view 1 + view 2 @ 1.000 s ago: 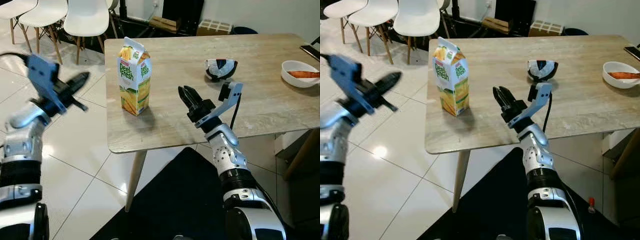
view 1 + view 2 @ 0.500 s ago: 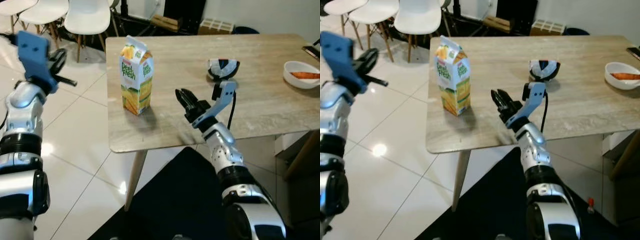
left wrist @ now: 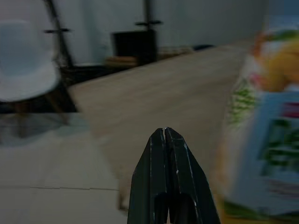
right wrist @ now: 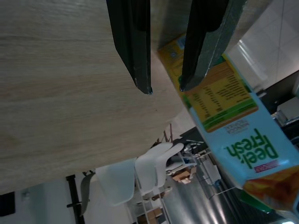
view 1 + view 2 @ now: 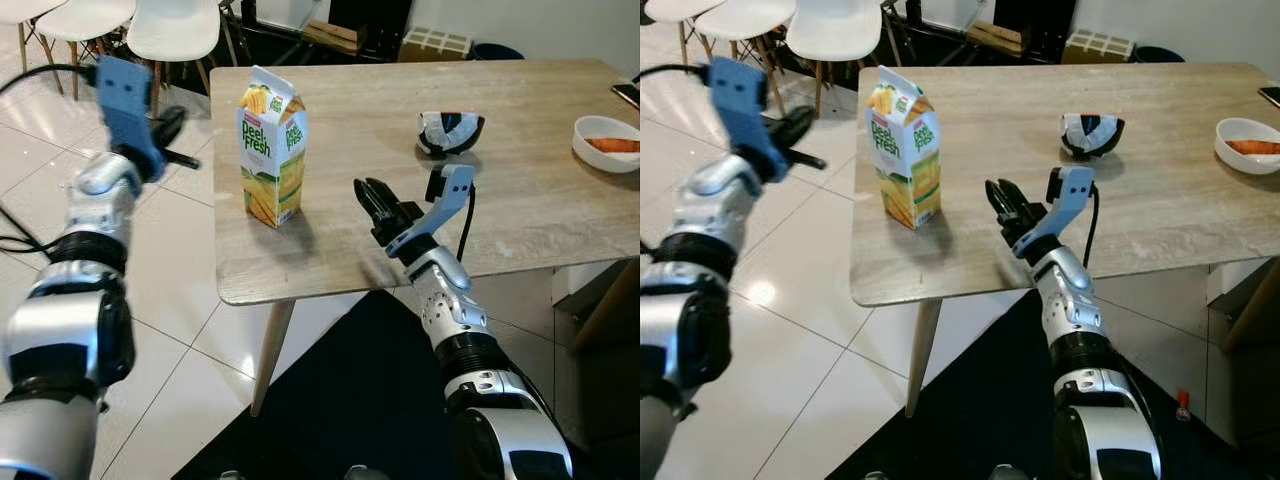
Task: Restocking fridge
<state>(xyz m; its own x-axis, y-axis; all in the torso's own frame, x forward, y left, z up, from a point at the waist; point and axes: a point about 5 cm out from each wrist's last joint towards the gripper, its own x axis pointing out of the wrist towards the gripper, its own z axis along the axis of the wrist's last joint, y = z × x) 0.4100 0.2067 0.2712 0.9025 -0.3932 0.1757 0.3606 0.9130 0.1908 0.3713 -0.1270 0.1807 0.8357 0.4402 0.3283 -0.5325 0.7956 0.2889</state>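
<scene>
Peel Fresh juice carton [image 5: 272, 147] upright on worktop [image 5: 530, 190]. Right gripper [image 5: 374, 199] beside it, jaws narrowly parted, empty. Left gripper [image 3: 165, 135] raised off worktop's edge, jaws closed.

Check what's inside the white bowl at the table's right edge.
The white bowl holds something orange and elongated, perhaps a carrot; too small to confirm. The bowl's bottom beneath it is covered.

A tall juice carton [image 5: 272, 150] printed in light blue, yellow and orange, with green lettering, is seen on a pale beige wood-grain table [image 5: 540, 190]. White moulded chairs [image 5: 170, 30] are set on glossy cream floor tiles [image 5: 190, 330].
</scene>
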